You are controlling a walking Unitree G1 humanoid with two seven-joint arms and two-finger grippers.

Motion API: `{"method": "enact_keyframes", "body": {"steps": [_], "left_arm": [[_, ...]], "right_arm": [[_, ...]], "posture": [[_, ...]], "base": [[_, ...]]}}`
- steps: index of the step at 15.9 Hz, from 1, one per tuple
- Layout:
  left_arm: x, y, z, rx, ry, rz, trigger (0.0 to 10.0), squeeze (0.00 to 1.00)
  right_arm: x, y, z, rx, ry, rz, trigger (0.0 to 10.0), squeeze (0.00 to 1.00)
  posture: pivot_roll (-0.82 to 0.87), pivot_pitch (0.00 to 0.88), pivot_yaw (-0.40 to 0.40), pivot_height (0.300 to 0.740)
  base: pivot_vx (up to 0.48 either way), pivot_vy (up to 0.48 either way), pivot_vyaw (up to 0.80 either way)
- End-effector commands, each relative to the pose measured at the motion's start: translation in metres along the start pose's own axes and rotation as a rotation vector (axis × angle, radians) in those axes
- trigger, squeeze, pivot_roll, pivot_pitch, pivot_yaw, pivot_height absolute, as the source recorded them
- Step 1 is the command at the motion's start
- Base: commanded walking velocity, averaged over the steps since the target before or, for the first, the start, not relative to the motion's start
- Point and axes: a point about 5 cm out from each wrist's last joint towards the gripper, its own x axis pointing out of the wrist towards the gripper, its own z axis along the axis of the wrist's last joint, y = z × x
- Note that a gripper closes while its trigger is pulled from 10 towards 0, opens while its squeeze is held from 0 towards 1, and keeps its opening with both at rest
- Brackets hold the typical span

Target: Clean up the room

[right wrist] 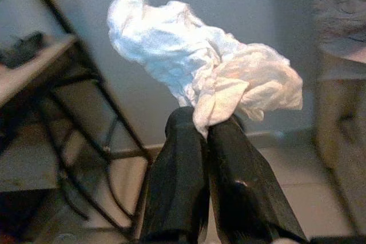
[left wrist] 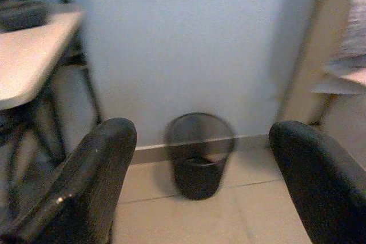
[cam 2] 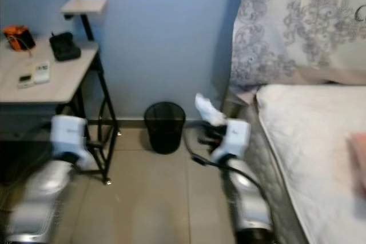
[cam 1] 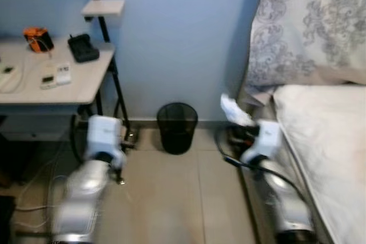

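left eye view: tiled floor (cam 1: pixel 171 198), black bin (cam 1: pixel 177 127) against blue wall (cam 1: pixel 177 38).

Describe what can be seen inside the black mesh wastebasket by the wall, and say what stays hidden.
The wastebasket shows a dark interior through its open rim; the left wrist view shows nothing clearly inside. Its bottom is shadowed and blurred. The crumpled tissue is not in it: the right gripper holds it.
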Motion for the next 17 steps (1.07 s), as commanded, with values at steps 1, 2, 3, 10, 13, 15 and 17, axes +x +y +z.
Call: {"method": "enact_keyframes", "body": {"steps": [1, 2, 3, 10, 13, 15, 17], "left_arm": [[-0.0007, 0.0074, 0.0045, 0.02, -0.007, 0.018, 10.0, 0.0], [0.0, 0.0072, 0.0049, 0.021, -0.008, 0.014, 10.0, 0.0], [0.0006, 0.0073, 0.0052, 0.022, -0.008, 0.012, 10.0, 0.0], [0.004, 0.01, 0.0084, 0.021, -0.014, 0.019, 10.0, 0.0], [0.0034, 0.0095, 0.0081, 0.012, -0.008, 0.022, 10.0, 0.0], [0.003, 0.0096, 0.0064, 0.011, -0.003, 0.027, 10.0, 0.0], [0.0047, 0.009, 0.0075, 0.016, -0.008, 0.025, 10.0, 0.0]], "right_arm": [[0.0034, 0.0075, 0.0045, -0.004, -0.022, 0.019, 10.0, 0.0], [0.0036, 0.0072, 0.0042, -0.005, -0.02, 0.015, 10.0, 0.0], [0.0038, 0.0069, 0.0044, -0.006, -0.022, 0.012, 10.0, 0.0], [0.0035, -0.0003, 0.0058, -0.014, -0.022, -0.013, 10.0, 0.0], [0.0075, 0.0015, 0.0082, -0.011, -0.027, 0.0, 10.0, 0.0], [0.0084, 0.0021, 0.0081, 0.0, -0.027, 0.006, 10.0, 0.0], [0.0096, 0.0007, 0.0045, -0.005, 0.001, -0.009, 10.0, 0.0]], "posture": [[0.0, 0.0, 0.003, 0.74], [-0.01, 0.0, 0.007, 0.74], [-0.01, 0.0, 0.007, 0.74], [0.0, 0.0, 0.007, 0.74], [0.0, 0.0, 0.0, 0.74], [0.01, 0.0, -0.005, 0.74], [0.01, 0.0, -0.006, 0.74]], "base": [[0.401, 0.0, 0.0], [0.401, 0.0, 0.0], [0.405, 0.0, 0.0], [0.407, 0.0, -0.12], [0.385, 0.0, 0.0], [0.369, 0.0, 0.0], [0.368, 0.0, -0.4]]}}
